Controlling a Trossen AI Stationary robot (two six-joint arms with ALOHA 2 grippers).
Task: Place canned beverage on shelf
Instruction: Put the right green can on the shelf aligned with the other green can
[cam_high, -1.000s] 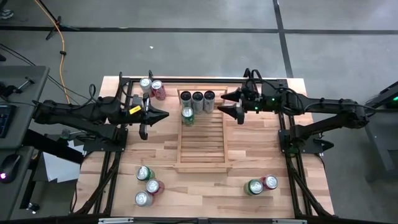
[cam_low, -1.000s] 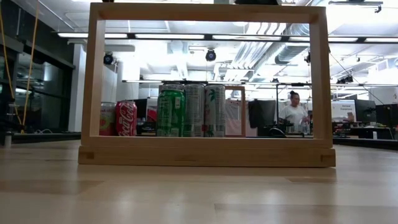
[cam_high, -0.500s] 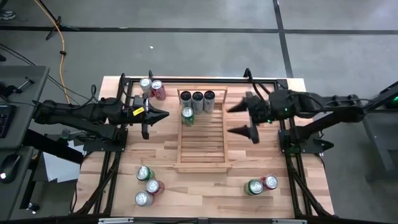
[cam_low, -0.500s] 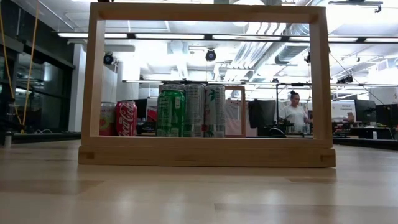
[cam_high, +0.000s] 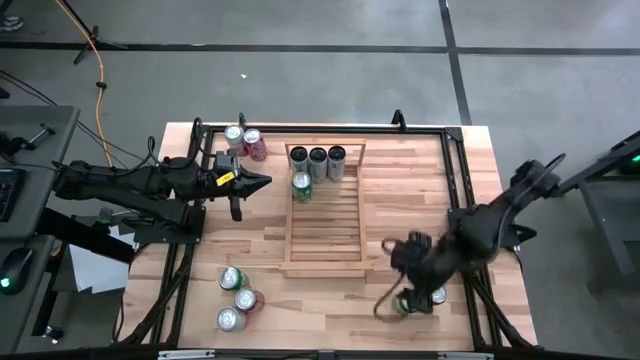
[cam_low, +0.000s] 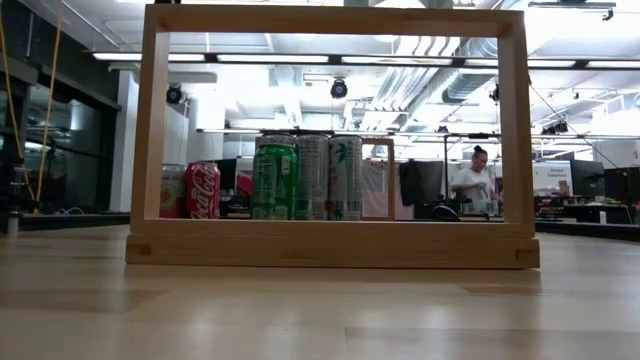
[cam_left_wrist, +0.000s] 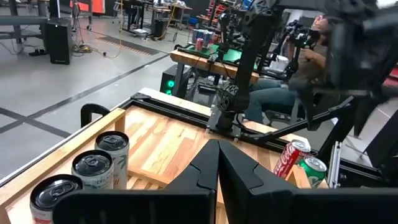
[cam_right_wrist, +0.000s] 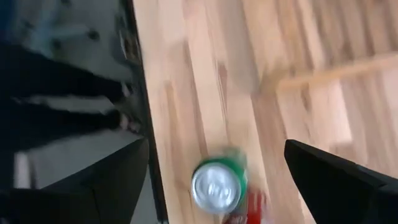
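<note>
Moved since a second ago: right arm swung from the far end of the shelf (cam_high: 324, 210) down to the near right part of the table (cam_high: 400, 210); left arm and all cans sit where they were.
Left tool (cam_high: 262, 181): fingers pressed together, holding nothing, waiting just left of the shelf's far end.
Cans far left: a silver can (cam_high: 233, 135) and a red can (cam_high: 252, 140) stand touching at the far left of the table, off the shelf.
Cans near left: three more, green (cam_high: 232, 279), red (cam_high: 245, 299) and silver-topped (cam_high: 230, 320), cluster at the near left.
Shelf: a row of three dark-topped cans (cam_high: 318, 158) along its far end, and one green can (cam_high: 301, 184) in front of the leftmost; the rest of the slats are bare.
Done: four cans are on the shelf, as I judge it.
Right tool (cam_right_wrist: 214, 171): fingers spread wide, pinching nothing, hanging above a green can (cam_right_wrist: 218, 183).
Next can: that green can touches a red can (cam_high: 436, 293) at the near right, well apart from the shelf.
Left to do: grasp, carry and set it down; six other cans wait too.
In the way: the touching red can could be knocked, and the shelf's raised rails and end bar must be cleared.
</note>
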